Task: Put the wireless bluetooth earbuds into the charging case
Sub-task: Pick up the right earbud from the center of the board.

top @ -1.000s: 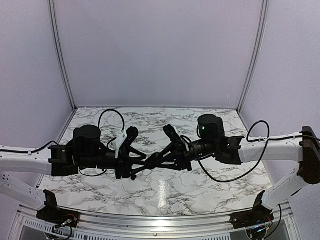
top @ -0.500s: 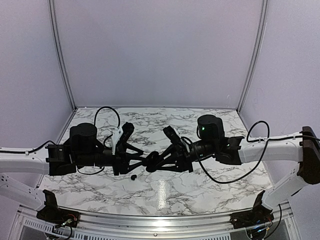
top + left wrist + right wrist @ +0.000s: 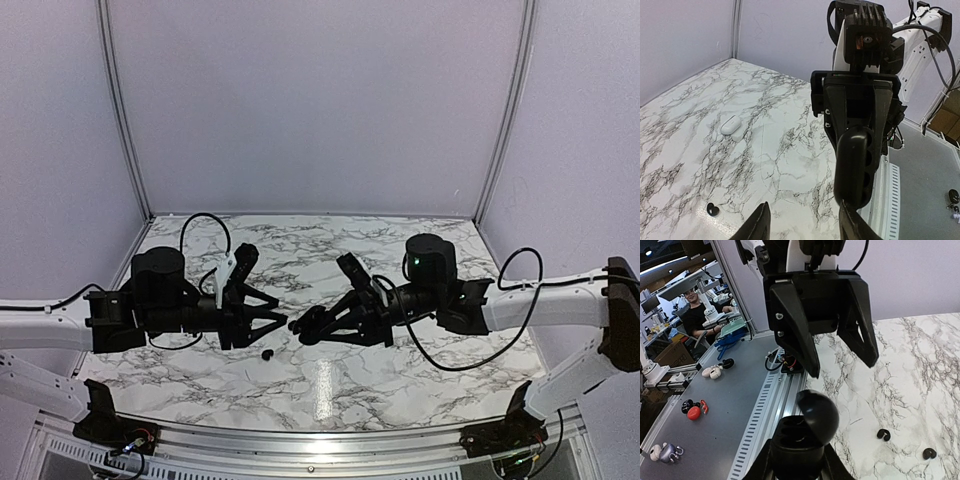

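Charging case clamped in right tool, left tool spread facing it, earbuds on table

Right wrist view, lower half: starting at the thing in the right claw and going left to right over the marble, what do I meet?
case → earbud → second earbud

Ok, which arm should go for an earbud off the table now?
Left. The left jaws stand open and empty, and an earbud lies on the table close to them. The right jaws are shut on the open case, so that arm is busy.
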You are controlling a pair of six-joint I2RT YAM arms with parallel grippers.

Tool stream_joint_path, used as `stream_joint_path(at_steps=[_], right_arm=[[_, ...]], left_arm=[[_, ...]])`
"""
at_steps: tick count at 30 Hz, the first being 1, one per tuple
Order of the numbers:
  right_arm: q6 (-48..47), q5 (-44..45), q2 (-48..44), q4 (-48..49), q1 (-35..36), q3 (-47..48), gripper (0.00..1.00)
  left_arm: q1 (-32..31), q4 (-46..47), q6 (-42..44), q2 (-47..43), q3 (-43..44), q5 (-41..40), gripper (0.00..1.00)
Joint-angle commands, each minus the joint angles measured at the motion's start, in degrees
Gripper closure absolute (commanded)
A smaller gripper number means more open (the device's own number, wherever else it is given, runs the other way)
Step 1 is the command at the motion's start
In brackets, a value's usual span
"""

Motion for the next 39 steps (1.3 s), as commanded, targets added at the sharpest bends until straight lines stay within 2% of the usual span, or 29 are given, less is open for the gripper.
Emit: stream_joint_path(at_steps=[1, 6, 12, 16, 29, 39], right_arm=[[3.97, -1.45, -2.89, 7.42, -2.61, -2.23, 1.00], [7.18, 0.29, -5.78, 13.73, -5.24, -5.85, 1.00], [7.52, 1.40, -8.61, 15.00, -6.72, -7.78, 1.00], [7.32, 1.13, -9.13, 14.76, -7.02, -8.05, 1.00], [6.73, -0.79, -10.16, 18.27, -7.01, -10.86, 1.00], [-8.26, -0.51, -16.36, 10.50, -4.10, -10.13, 1.00]], left_arm=[[1.64, 0.55, -1.43, -2.92, -1.31, 0.43, 0.52], [2.56, 0.55, -2.73, -4.00, -3.10, -2.08, 0.52], [4.77, -0.67, -5.58, -1.89, -6.08, -8.46, 0.53], [6.11, -3.40, -9.13, 1.99, -6.32, -11.04, 0.59], [8.35, -5.45, -15.06, 5.97, -6.76, -14.70, 0.63], [8.47, -3.58, -13.23, 3.20, -9.10, -10.47, 0.63]])
